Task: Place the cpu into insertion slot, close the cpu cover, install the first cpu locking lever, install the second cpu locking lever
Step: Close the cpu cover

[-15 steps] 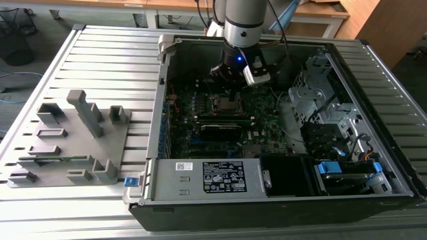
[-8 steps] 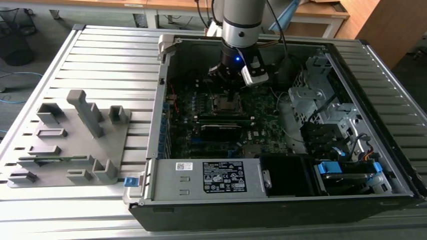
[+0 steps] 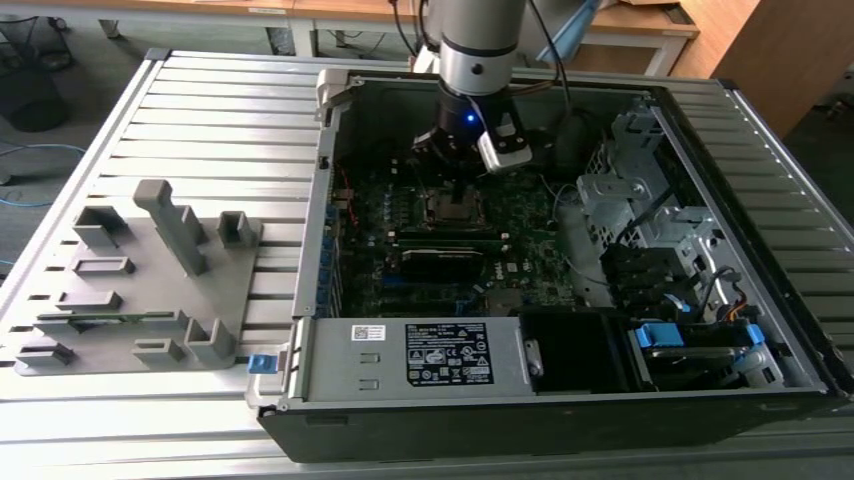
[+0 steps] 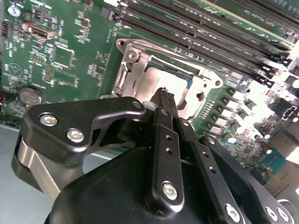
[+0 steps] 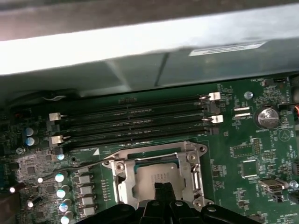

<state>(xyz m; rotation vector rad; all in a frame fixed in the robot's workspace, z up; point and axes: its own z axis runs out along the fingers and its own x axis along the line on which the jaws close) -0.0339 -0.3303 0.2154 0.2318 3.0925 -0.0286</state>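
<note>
Closest in the exterior view, at 6 o'clock, the open black computer case (image 3: 534, 420) carries a grey box-shaped power supply with a white label (image 3: 427, 352) along its front wall. A grey plastic fixture tray with upright posts (image 3: 140, 290) rests on the slatted metal table (image 3: 227, 110) at 9 o'clock. Farther in, past a long black rectangular module (image 3: 447, 262), the small square dark insertion slot (image 3: 454, 210) sits on the green motherboard (image 3: 534, 225). In both wrist views the flat square cpu with its dull grey-silver top (image 5: 149, 175) lies in that slot. The thin silver-grey metal cpu cover (image 5: 122, 184) lies flat around it, and long black memory slots (image 5: 135, 122) run just beyond. The black two-finger gripper (image 4: 164, 94) points down at the chip. Its fingers (image 4: 161, 140) are drawn narrowly together with nothing between them, the tips over the cpu's top; whether they touch it cannot be told. Farthest back, the silver-grey arm (image 3: 474, 40) comes down almost vertically from 12 o'clock, a blue light glowing at its wrist.
</note>
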